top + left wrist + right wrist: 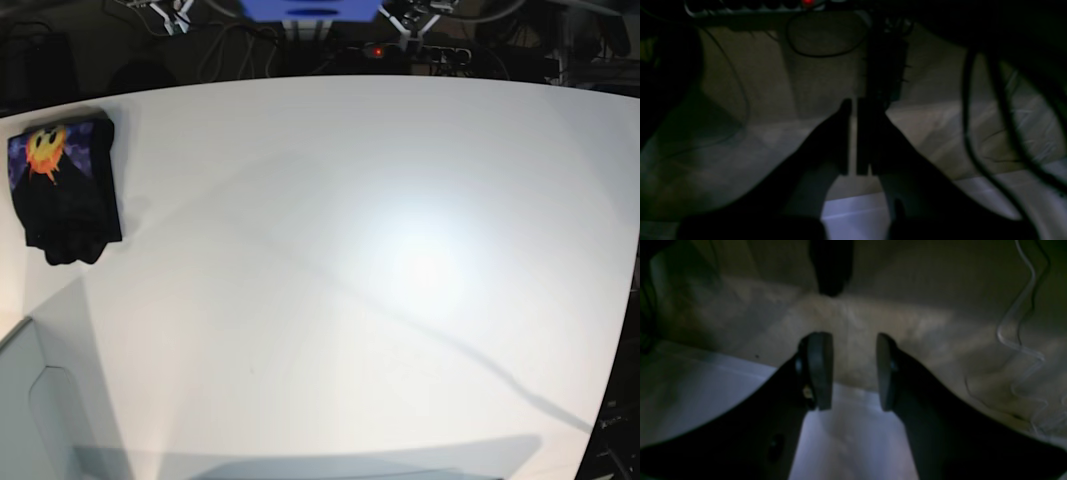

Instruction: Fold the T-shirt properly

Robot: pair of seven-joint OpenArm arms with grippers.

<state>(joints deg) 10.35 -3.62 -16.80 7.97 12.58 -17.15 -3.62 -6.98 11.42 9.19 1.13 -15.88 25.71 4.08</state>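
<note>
The T-shirt [65, 190] lies folded into a small black bundle at the far left of the white table [350, 250], its orange-yellow sun print with purple showing on top. No gripper is near it, and neither shows over the table in the base view. In the dim left wrist view my left gripper [853, 133] has its fingers almost together, with nothing seen between them. The right gripper [853, 371] stands open with an empty gap between its pads [820, 370]. Both hang past a white table edge [706, 390], above a brownish floor.
A power strip [377, 50] with a red light sits behind the table's far edge among cables. Dark cables [977, 133] hang across the left wrist view, and a pale cord [1017, 333] trails on the floor. A grey box edge [30, 400] stands at the lower left.
</note>
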